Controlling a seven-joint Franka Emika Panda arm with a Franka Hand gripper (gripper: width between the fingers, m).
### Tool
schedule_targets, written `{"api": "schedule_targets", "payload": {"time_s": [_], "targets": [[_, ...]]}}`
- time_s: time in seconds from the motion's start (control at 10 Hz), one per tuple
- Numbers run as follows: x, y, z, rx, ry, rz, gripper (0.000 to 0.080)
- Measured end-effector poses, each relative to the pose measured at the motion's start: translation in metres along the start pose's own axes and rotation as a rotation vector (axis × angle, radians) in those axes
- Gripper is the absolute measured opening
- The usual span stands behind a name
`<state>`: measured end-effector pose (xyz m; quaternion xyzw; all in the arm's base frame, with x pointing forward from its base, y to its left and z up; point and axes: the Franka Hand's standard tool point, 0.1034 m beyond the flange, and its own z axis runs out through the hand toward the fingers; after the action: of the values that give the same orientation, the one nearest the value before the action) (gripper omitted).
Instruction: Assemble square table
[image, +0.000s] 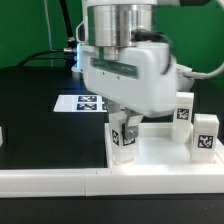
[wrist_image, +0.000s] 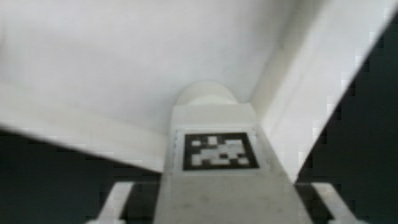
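My gripper (image: 124, 127) is shut on a small white leg block (image: 123, 137) with a black-and-white tag and holds it upright over the corner of the square slab (image: 156, 150) nearest the exterior view's left. In the wrist view the tagged leg block (wrist_image: 217, 150) sits between my two fingers (wrist_image: 121, 198), with the slab's white surface and raised rim (wrist_image: 125, 60) beyond it. Whether the leg touches the corner socket is hidden. Two more tagged leg blocks (image: 184, 110) (image: 205, 137) stand at the exterior view's right, by the slab.
The marker board (image: 80, 102) lies on the black table behind the slab, toward the exterior view's left. The long white border wall (image: 90, 184) runs along the front. The arm's white body (image: 130, 60) hides only a small part of the slab's rear.
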<state>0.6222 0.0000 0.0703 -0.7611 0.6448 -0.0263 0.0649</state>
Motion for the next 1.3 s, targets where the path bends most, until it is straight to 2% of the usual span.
{"api": "schedule_targets", "payload": {"time_s": [0.2,0.3,0.6,0.7,0.8,0.9,1.1,1.3], "targets": [[-0.007,-0.001,0.001,0.022,-0.032,0.281,0.0288],[-0.009,-0.002,0.001,0.024,-0.034,0.371,0.0289],[-0.009,-0.002,0.001,0.023,-0.034,0.439,0.029],[-0.01,-0.002,0.001,0.022,-0.03,0.39,0.0439],[-0.012,-0.004,0.0,0.014,-0.006,0.211,0.0439],[-0.015,-0.005,-0.001,0.01,0.01,0.009,0.0595],[-0.014,-0.005,0.0,0.009,0.017,-0.138,0.0646],[-0.013,-0.004,0.0,0.006,0.02,-0.294,0.0646]]}}
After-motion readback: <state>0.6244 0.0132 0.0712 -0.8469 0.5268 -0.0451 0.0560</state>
